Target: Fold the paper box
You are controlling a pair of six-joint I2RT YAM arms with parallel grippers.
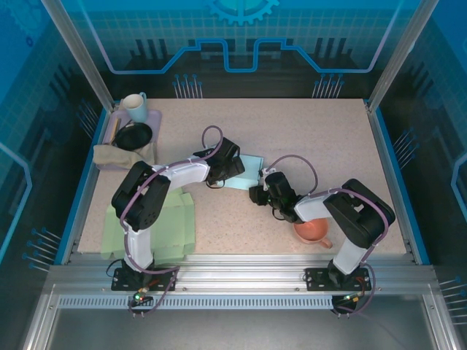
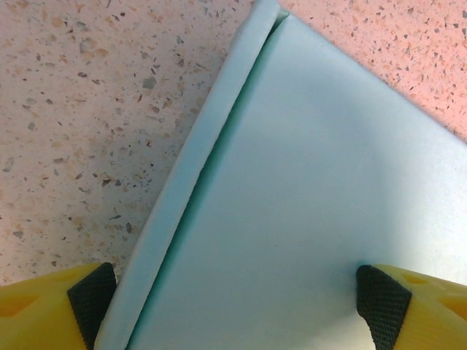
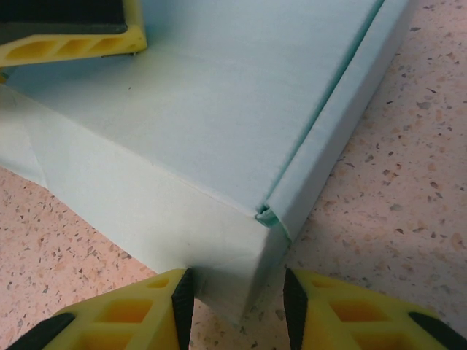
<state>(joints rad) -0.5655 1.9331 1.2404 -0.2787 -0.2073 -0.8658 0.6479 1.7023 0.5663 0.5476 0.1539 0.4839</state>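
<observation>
Speckled table (image 1: 328, 138): box (image 1: 250, 169) sits mid-table. Left gripper (image 2: 235, 300) spread wide across box top and flap, not clamping. Right gripper (image 3: 237, 302) half open, straddling a box corner, gap one side.

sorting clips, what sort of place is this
Probably a robotics lab test cell: an aluminium frame with clear panels encloses a table, and the left arm and right arm are bolted at its near edge.

paper box (image 1: 249, 170) between left tool (image 1: 232, 175), right tool (image 1: 257, 192)
</observation>
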